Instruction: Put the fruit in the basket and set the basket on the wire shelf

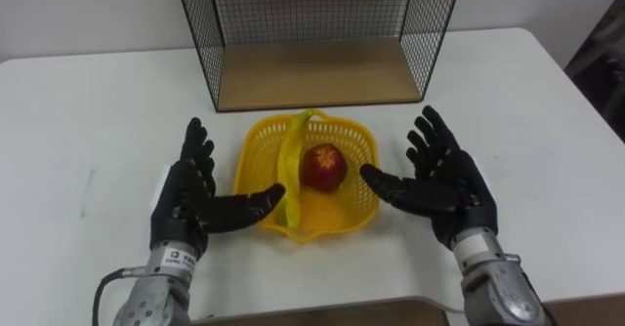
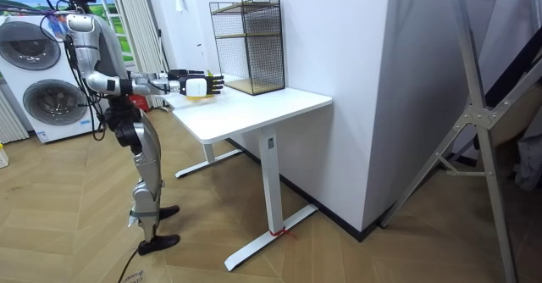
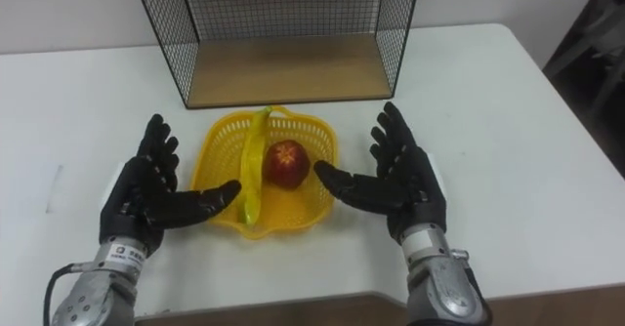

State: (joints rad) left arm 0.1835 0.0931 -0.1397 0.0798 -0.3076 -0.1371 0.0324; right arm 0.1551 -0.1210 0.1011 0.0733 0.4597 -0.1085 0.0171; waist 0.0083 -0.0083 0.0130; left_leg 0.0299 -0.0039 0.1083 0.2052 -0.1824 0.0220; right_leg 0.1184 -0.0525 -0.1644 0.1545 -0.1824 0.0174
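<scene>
We're seeing left robot hand [image 1: 190, 194] and right robot hand [image 1: 444, 180] both open, flanking basket [image 1: 252, 165] on surface [image 1: 88, 111], apple [image 1: 323, 167] sitting inside. We're worrying: uneven side squeeze tipping basket, apple rolling out before wire shelf [image 1: 312, 72].

Both eye views look steeply down from the robot's head, close over the white table [image 1: 78, 101], facing the wire shelf [image 1: 312, 72] at its far edge. The room view stands well off at the robot's right, sharing table and shelf.
</scene>
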